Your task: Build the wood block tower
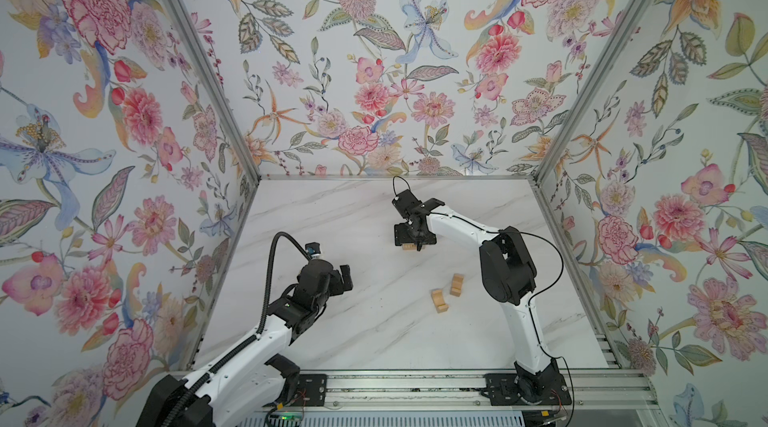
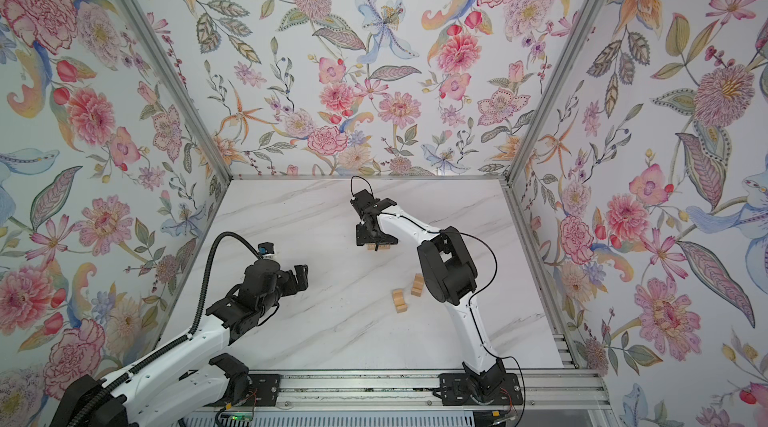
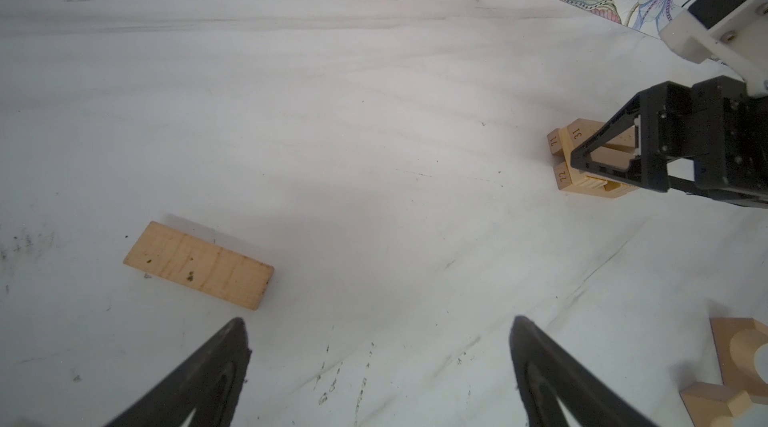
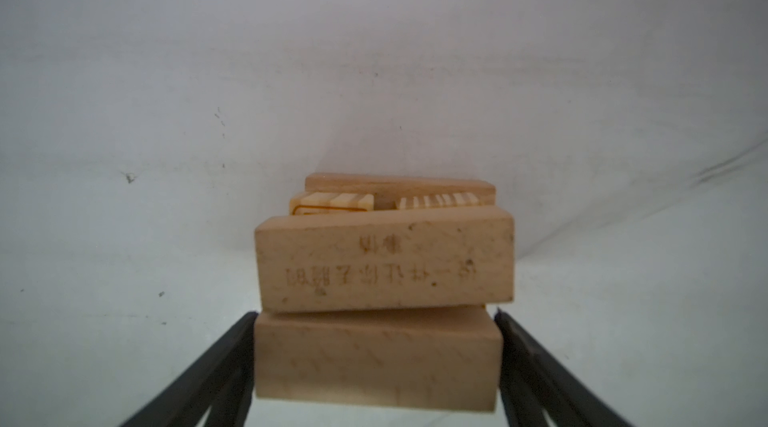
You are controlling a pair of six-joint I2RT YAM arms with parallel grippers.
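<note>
The tower [image 1: 409, 247] [image 2: 384, 247] is a low stack of tan wood blocks at mid-table. My right gripper [image 1: 414, 243] reaches down over it. In the right wrist view a plain bar [image 4: 376, 358] lies between the right gripper's [image 4: 376, 314] fingertips, which are closing on its two ends. Just beyond it sits an engraved block [image 4: 384, 262]. My left gripper [image 1: 345, 277] [image 3: 380, 329] hovers open and empty to the left. A loose plain bar [image 3: 198, 265] lies flat ahead of it. Two arch blocks [image 1: 439, 300] [image 1: 456, 284] lie nearer the front.
The left wrist view shows the tower [image 3: 577, 186] with numbered block ends, under a black finger [image 3: 602, 129] of the right gripper. Floral walls [image 1: 374, 71] enclose the marble table [image 1: 332, 217] on three sides. A metal rail [image 1: 415, 387] runs along the front.
</note>
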